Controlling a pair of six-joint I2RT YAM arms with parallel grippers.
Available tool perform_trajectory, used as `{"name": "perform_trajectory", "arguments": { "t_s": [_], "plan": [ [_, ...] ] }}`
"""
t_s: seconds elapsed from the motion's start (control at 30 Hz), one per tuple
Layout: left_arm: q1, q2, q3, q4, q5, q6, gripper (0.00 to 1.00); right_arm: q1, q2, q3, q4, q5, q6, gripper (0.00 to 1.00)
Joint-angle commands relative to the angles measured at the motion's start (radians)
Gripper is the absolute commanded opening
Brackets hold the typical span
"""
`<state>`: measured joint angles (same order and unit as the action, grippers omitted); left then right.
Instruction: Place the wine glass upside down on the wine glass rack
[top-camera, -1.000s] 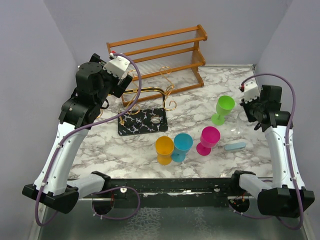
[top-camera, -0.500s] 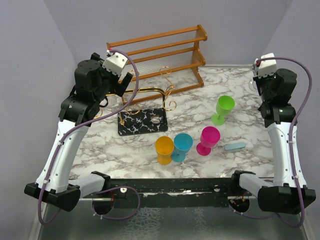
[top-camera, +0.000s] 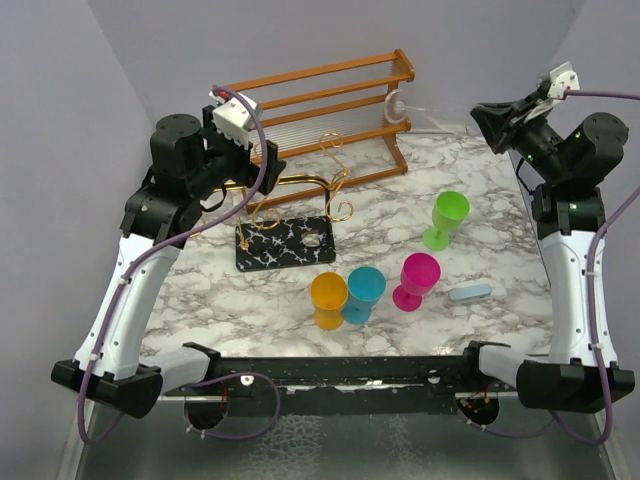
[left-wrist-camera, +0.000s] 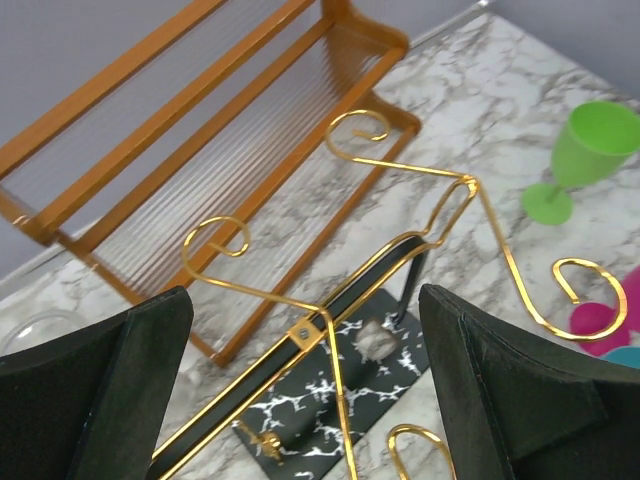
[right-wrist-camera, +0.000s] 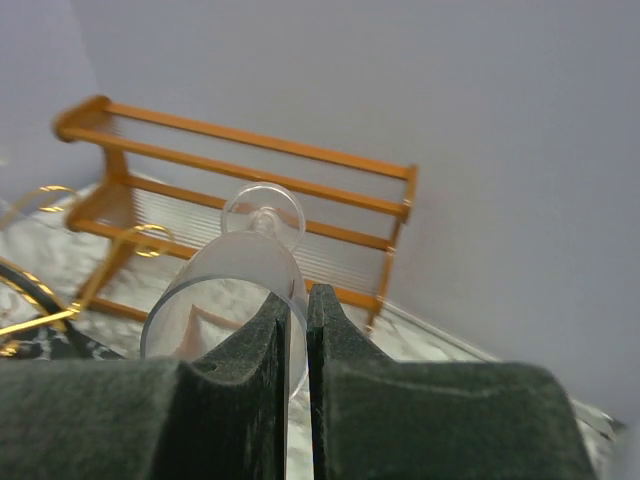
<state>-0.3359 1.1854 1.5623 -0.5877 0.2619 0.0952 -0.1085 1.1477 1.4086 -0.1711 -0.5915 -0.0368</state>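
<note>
Carry phase: right gripper (top-camera: 479, 113), frame upper right, clamped on wine glass (right-wrist-camera: 232, 285) rim; left gripper (left-wrist-camera: 305, 340) spread wide, empty, above wine glass rack (top-camera: 285, 245). Next, likely: invert glass, hang foot on wire.

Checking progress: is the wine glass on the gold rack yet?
No, the right gripper holds the wine glass by its rim, away from the rack.

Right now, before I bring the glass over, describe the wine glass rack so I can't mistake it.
Start at the orange-brown wooden two-tier shelf at the back of the white marble table. Just in front of it stands the thin gold wire rack on a flat black white-veined base. Its curly scroll arms and bare wire build set it apart from the shelf.
</note>
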Motion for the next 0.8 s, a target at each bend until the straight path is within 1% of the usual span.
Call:
{"name": "perform_trajectory", "arguments": {
  "t_s": [0.0, 0.2, 0.3, 0.5, 0.77],
  "plan": [
    [0.002, 0.015, -0.003, 0.122, 0.168, -0.165, 0.97, 0.008, 0.056, 0.053, 0.211, -0.267, 0.314, 0.01],
    [0.002, 0.059, 0.007, 0.235, 0.26, -0.345, 0.92, 0.073, 0.083, 0.078, 0.243, -0.309, 0.403, 0.01],
    [-0.002, 0.087, 0.006, 0.297, 0.304, -0.426, 0.91, 0.09, 0.087, 0.077, 0.255, -0.333, 0.433, 0.01],
    [-0.018, 0.141, 0.008, 0.379, 0.334, -0.52, 0.9, 0.104, 0.086, 0.072, 0.285, -0.382, 0.483, 0.01],
    [-0.032, 0.181, -0.011, 0.443, 0.4, -0.608, 0.75, 0.109, 0.082, 0.058, 0.31, -0.41, 0.512, 0.01]
  ]
}}
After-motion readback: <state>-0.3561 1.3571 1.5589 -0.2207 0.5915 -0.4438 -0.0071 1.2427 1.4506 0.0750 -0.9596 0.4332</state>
